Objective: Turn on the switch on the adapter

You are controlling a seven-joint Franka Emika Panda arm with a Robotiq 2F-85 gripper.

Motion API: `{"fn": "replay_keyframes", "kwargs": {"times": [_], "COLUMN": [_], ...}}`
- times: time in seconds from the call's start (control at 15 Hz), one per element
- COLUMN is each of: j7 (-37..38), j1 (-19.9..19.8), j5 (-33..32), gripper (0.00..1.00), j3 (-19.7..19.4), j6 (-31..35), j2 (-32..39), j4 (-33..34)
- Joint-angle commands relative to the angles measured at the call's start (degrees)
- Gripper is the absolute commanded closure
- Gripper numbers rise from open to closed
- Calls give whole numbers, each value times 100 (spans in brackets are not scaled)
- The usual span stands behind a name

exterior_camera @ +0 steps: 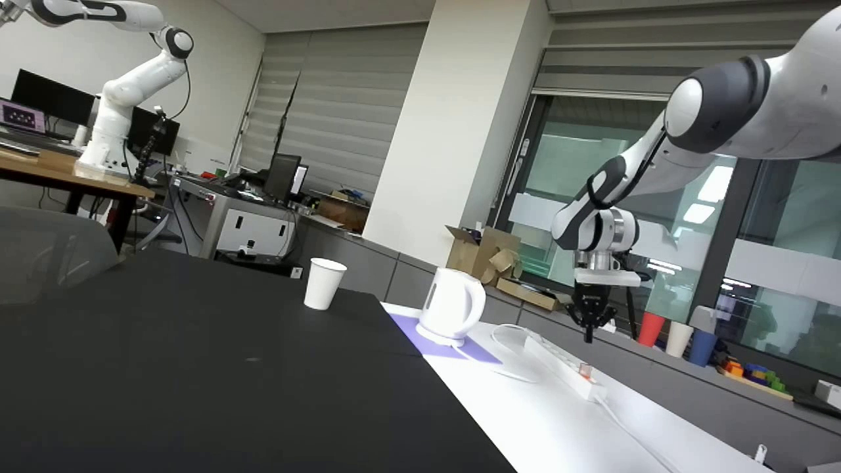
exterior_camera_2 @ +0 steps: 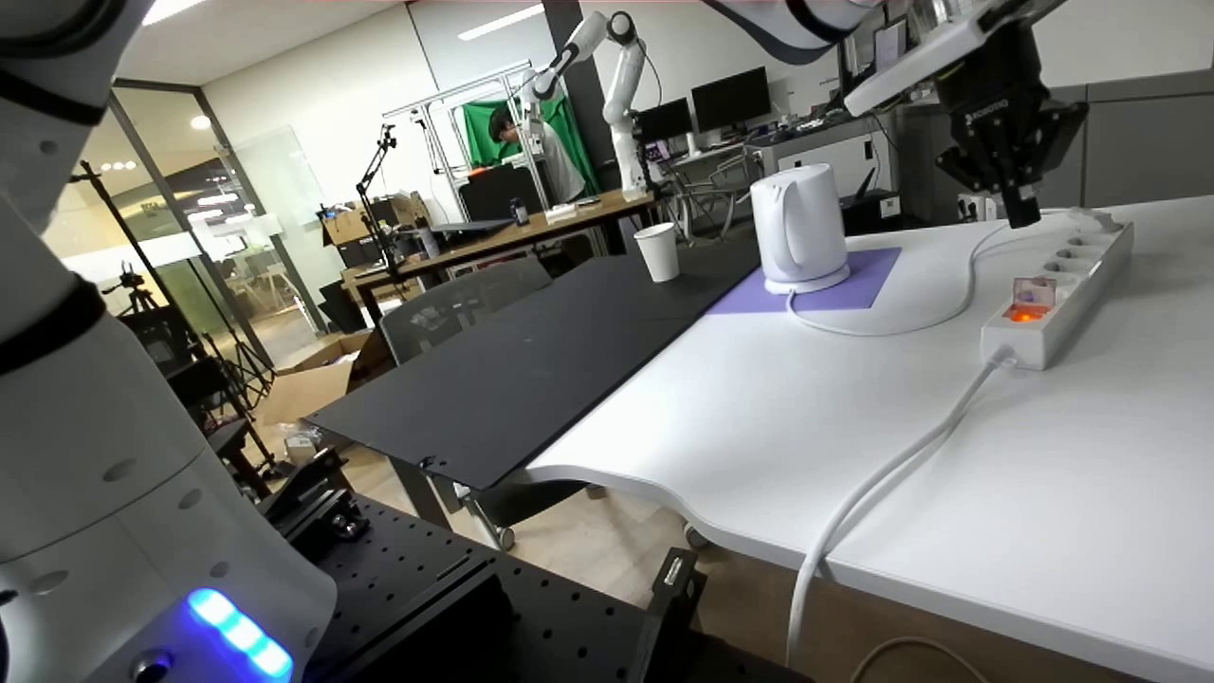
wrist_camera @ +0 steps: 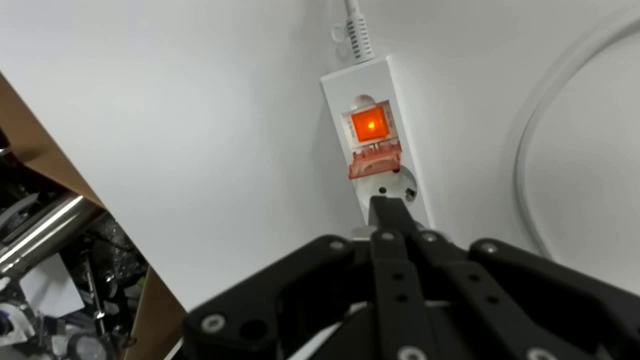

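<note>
The adapter (exterior_camera: 558,364) is a long white power strip on the white table, in both exterior views (exterior_camera_2: 1091,285) and the wrist view (wrist_camera: 360,82). Its switch (wrist_camera: 370,124) glows orange near the cable end and also shows in an exterior view (exterior_camera_2: 1027,312). The clear reddish switch cover (wrist_camera: 375,161) stands flipped up on the socket side (exterior_camera_2: 1034,289). My gripper (exterior_camera: 589,332) points down above the strip, apart from it (exterior_camera_2: 1021,211). Its fingertips (wrist_camera: 392,202) are together with nothing between them. In the wrist view they hide part of the sockets.
A white kettle (exterior_camera: 450,305) stands on a purple sheet (exterior_camera_2: 873,275), its cord (exterior_camera_2: 892,332) looping to the strip's far end. A paper cup (exterior_camera_2: 658,252) stands on the black surface (exterior_camera: 250,394). A box of clutter (wrist_camera: 60,240) lies beyond the table edge.
</note>
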Motion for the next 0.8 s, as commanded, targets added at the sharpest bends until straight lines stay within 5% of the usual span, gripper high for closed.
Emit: {"fn": "replay_keyframes", "kwargs": {"times": [0.0, 0.33, 0.73], "j7": [203, -154, -194], "j1": [501, 444, 544], "j5": [-337, -125, -312], "gripper": [100, 100, 100], "j3": [-198, 228, 218], "j6": [792, 1369, 1299], "j2": [-740, -1384, -1818], "j4": [-1104, -1888, -2323]}}
